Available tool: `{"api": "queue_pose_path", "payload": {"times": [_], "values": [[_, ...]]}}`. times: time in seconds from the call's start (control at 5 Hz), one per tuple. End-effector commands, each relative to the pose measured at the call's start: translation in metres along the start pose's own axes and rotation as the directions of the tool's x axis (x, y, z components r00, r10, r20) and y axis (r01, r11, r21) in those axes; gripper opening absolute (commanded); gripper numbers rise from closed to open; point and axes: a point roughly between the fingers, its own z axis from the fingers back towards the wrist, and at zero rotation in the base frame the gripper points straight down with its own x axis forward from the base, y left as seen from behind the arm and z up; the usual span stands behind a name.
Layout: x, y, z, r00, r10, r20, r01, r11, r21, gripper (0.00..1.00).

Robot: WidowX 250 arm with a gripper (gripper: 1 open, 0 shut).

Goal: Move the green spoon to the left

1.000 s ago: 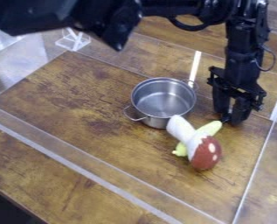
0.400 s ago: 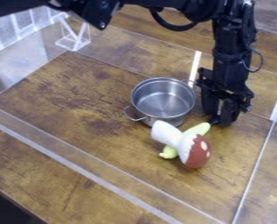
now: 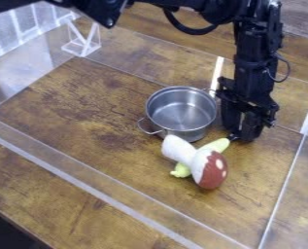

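The end effector (image 3: pixel 237 134) is low at right side of steel pot (image 3: pixel 181 109), w/ its tips close to the worktop (image 3: pixel 85 126). Near the pot lies the toy mushroom (image 3: pixel 195 162), white stem & red-brown cap, cap toward near right. It lies over the green spoon (image 3: pixel 219 147), which shows partly; rest of spoon is hidden.

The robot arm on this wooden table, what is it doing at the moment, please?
The robot arm has its gripper low, to the right of the steel pot in the picture. Next to it lie the green spoon and the toy mushroom, which partly covers the spoon. I cannot tell whether the gripper holds anything.
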Motion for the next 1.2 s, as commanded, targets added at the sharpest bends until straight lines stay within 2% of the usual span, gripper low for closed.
{"api": "queue_pose_path", "payload": {"times": [0.0,0.6,1.0], "values": [[-0.001,0.002,0.038,0.998,0.03,0.054,-0.03,0.999,0.01,0.0],[-0.017,0.001,0.031,0.99,0.122,0.067,-0.122,0.993,0.003,0.0],[-0.008,-0.005,0.028,0.994,0.089,0.067,-0.089,0.996,0.007,0.0]]}}
